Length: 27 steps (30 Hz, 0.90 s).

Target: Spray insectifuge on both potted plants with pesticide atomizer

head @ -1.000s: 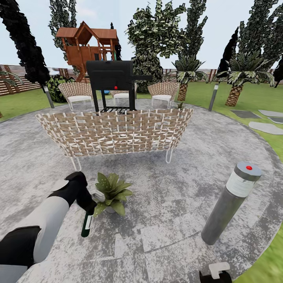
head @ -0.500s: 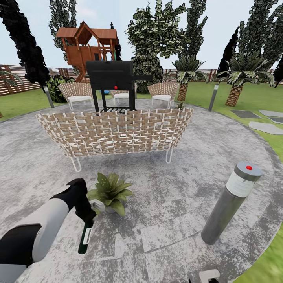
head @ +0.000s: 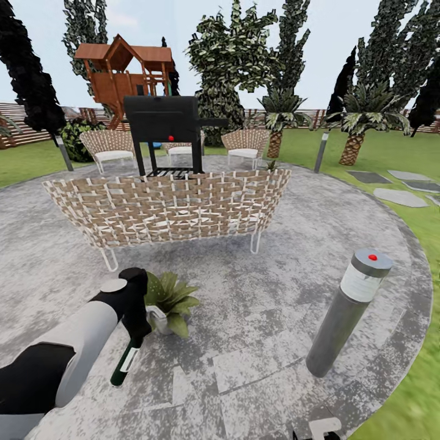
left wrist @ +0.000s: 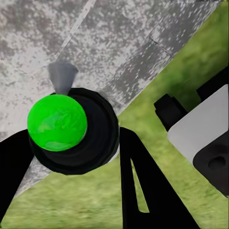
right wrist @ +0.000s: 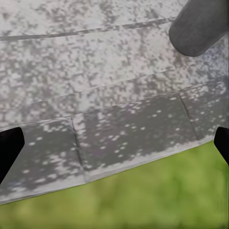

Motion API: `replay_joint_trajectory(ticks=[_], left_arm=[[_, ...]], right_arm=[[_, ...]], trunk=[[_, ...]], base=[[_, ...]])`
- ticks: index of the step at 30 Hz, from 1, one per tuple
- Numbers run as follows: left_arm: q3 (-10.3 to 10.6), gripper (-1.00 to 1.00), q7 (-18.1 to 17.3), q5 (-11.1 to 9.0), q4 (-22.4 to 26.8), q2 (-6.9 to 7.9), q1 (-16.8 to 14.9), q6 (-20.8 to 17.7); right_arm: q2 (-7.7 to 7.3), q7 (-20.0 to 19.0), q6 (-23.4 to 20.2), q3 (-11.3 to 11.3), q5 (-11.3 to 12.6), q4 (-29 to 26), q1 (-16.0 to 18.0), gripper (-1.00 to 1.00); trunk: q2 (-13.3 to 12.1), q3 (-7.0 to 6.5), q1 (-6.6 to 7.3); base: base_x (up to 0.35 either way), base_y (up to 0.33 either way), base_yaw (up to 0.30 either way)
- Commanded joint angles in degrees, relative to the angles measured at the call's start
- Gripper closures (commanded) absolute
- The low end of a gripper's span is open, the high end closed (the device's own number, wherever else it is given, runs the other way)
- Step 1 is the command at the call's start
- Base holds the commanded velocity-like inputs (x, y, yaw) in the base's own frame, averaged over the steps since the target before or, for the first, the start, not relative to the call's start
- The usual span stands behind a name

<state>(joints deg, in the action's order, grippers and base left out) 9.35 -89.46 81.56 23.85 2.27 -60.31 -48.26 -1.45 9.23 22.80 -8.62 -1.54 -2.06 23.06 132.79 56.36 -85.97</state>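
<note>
The left gripper (head: pixel 139 330) is closed tight around the pesticide atomizer (head: pixel 124 365). It holds the bottle by its top end. The bottle hangs down and slants a little toward the robot, with its bottom well above the stone patio (head: pixel 275 318). In the left wrist view the bottle (left wrist: pixel 57 122) is seen end-on, as a bright green round spot with a black finger on each side.

One potted plant (head: pixel 166 299) sits on the patio, beyond the left gripper and below it, on the side away from the robot's left arm. The grey spray head is up at the left gripper's fingers, well away from the little pot; it is too small to tell which way the spout points. The left arm is much nearer to this plant than the right one.

A second small plant (head: pixel 271 165) peeks up behind the woven sofa (head: pixel 168 206), far off. That makes two plants and one bottle.

The right gripper (right wrist: pixel 114 143) is wide open and holds nothing. It hangs over the edge of the patio, near the nearest grey lamp post (head: pixel 347 313).

The spray probably needs to point at the near plant's leaves first.
</note>
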Motion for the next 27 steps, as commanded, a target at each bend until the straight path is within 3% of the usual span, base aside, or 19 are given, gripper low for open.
replay_joint_trajectory(ticks=[1, 12, 17, 27], left_arm=[[0.2, 1.00, -0.5, 0.3, 0.1, 0.09, -0.4, -0.6], [0.0, 1.00, -0.5, 0.4, 0.1, -0.49, -1.4, -0.9], [-0.3, 1.00, -0.5, 0.1, 0.1, -0.25, -0.5, -8.6], [-0.5, 1.00, -0.5, -0.1, 0.1, -1.97, -0.6, -9.9]], right_arm=[[-0.04, 0.4, 0.1, -0.4, -0.2, 0.0, 0.0, -1.00], [-0.38, 0.5, 0.1, -0.4, -0.2, 0.0, 0.0, -1.00], [-0.34, 0.5, 0.0, -0.5, -0.2, 0.1, 0.1, -1.00], [-0.24, 0.5, 0.0, -0.5, -0.2, 0.1, 0.0, -1.00]], trunk=[[0.0, 0.05, 0.01], [0.0, 0.04, 0.01], [0.0, 0.04, 0.01], [0.0, 0.04, 0.01]], base=[[0.000, 0.000, -0.023], [0.105, 0.056, -0.002], [0.002, 0.001, 0.000], [0.000, 0.000, 0.000]])
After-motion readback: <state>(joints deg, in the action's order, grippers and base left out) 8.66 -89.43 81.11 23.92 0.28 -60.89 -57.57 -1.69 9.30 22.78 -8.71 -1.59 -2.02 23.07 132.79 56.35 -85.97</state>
